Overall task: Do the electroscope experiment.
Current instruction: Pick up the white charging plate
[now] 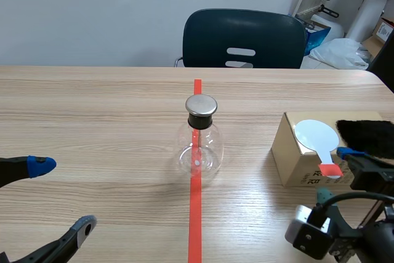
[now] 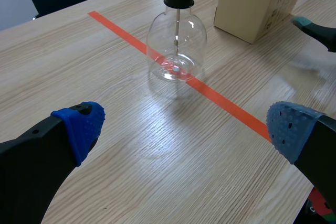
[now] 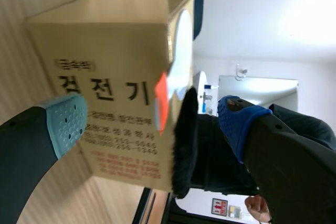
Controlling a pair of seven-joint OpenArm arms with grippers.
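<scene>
Glass electroscope (image 1: pixel 198 143) untouched. Left pincer (image 2: pixel 186 128) apart, idle. Right pincer (image 3: pixel 152 124) apart around white paddle (image 1: pixel 317 135) on box (image 1: pixel 294 161). Pickup step; next likely clamp its red handle (image 3: pixel 161 103).

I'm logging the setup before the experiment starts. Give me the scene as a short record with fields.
flask: clear glass, metal cap, upright on the red tape line
box: cardboard, on the robot's right
paddle: white disc, red handle, lying on the box top
fur: black, beside the paddle
left gripper: open, low, holding nothing
right gripper: open, at the box, gripping nothing
</scene>
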